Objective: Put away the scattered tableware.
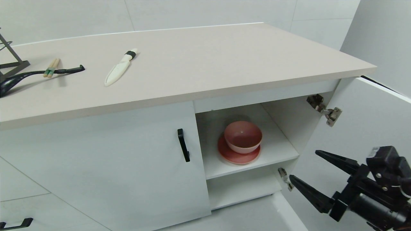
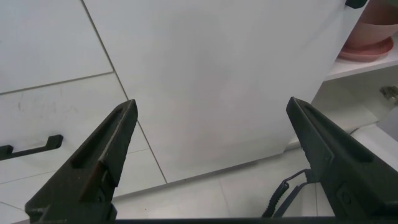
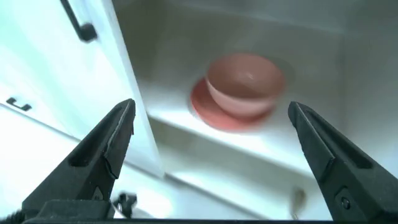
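black right pincer (image 1: 303, 164) with long pointed fingers (image 1: 337, 160), silver screws (image 1: 376, 175).

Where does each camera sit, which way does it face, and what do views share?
Head view: on the robot's head, looking forward and down over the countertop and open cabinet; the open right pincer shows at lower right.
Left wrist view: behind the open left pincer, facing the closed cabinet door.
Right wrist view: behind the right pincer, facing into the cabinet at the pink bowl on the red plate.
Shared: head and right wrist views both show that bowl, plate and right pincer.
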